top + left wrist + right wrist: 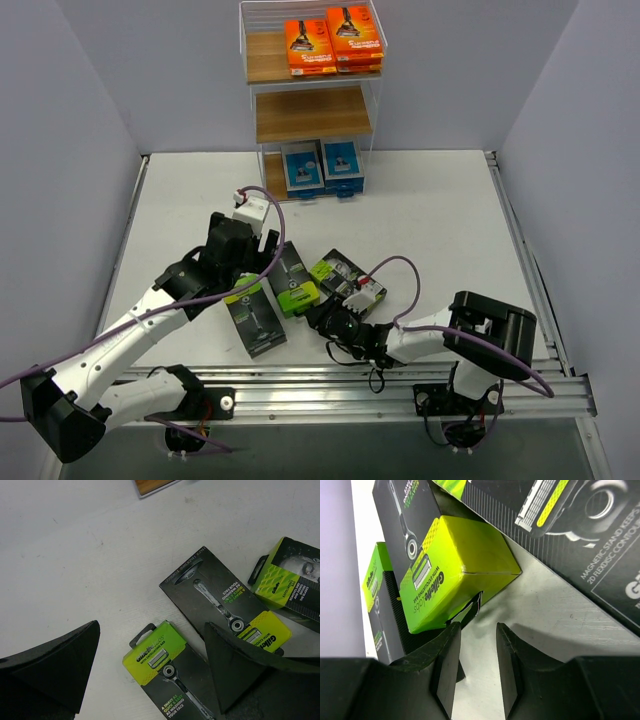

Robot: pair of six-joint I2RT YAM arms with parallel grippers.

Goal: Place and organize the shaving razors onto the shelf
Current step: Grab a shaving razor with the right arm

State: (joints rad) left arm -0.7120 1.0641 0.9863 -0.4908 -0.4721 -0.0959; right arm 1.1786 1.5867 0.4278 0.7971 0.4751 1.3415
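3 black-and-lime razor packs [292,283] lie on the bench [430,210], well apart from the shelf [377,110], whose bare middle board [312,113] likely awaits them. The left fingers [55,670] hang wide apart above them; the right fingers [445,665], narrowly apart and empty, sit beside 1 lime end.

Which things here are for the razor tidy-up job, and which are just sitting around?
For the job:
- shelf
- orange razor packs, on its top tier
- blue-and-white razor packs, on its bottom tier
- black-and-green razor packs, lying on the table

Just sitting around:
- purple cables
- metal rail along the near edge
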